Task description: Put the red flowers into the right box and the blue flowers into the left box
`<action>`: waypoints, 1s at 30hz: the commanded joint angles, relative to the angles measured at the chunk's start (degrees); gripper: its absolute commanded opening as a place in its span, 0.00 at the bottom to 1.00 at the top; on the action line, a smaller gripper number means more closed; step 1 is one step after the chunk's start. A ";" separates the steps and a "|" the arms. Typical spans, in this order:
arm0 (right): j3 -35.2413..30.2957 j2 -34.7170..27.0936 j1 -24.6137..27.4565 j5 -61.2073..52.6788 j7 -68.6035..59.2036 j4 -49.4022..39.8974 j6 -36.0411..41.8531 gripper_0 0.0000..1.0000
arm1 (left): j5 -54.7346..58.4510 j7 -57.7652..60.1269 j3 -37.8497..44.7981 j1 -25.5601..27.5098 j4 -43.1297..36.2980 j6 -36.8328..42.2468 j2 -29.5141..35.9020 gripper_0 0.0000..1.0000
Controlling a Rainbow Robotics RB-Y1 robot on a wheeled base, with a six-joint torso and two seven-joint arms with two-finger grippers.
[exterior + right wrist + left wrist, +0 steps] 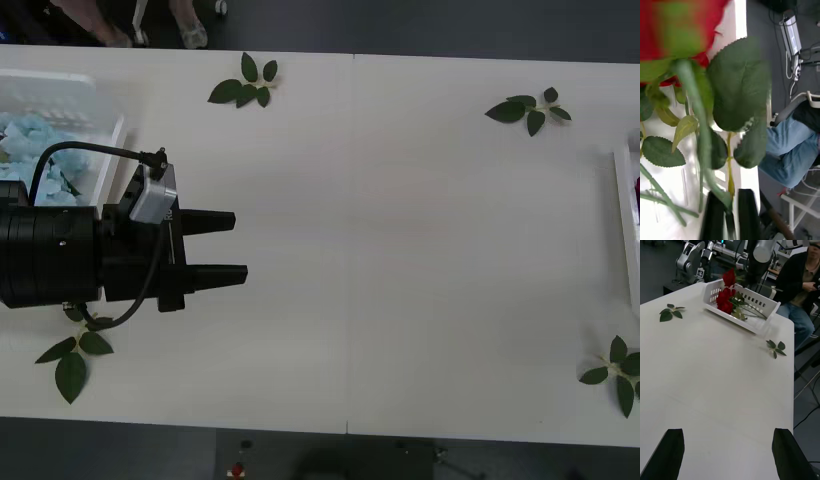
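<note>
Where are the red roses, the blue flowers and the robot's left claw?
red roses (725, 300), left wrist view, on the blooms in the far white basket.
blue flowers (28, 138), front view, on the pale petals in the left box.
left gripper (212, 246), front view, between its open black fingers.

Prob. robotics lab: other robot arms (690, 257), cabling (790, 41) behind.

Blue flowers (30, 140) in the left box (108, 140), red flowers (725, 296) in the right box (760, 311), table (400, 250) between.
</note>
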 commanded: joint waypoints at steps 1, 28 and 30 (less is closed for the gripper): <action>-0.18 0.04 -1.06 0.25 -0.33 0.70 -2.36 0.86 | 0.44 -0.29 -0.11 -0.43 -1.72 0.09 -0.05 0.68; -18.20 -4.70 15.29 -35.97 19.09 -57.31 4.14 1.00 | 0.44 -0.29 -0.11 -0.43 -1.72 0.09 -0.05 0.68; -19.08 -4.79 15.55 -39.74 26.65 -59.24 4.14 1.00 | 0.44 -0.29 -0.11 -0.43 -1.72 0.09 -0.05 0.68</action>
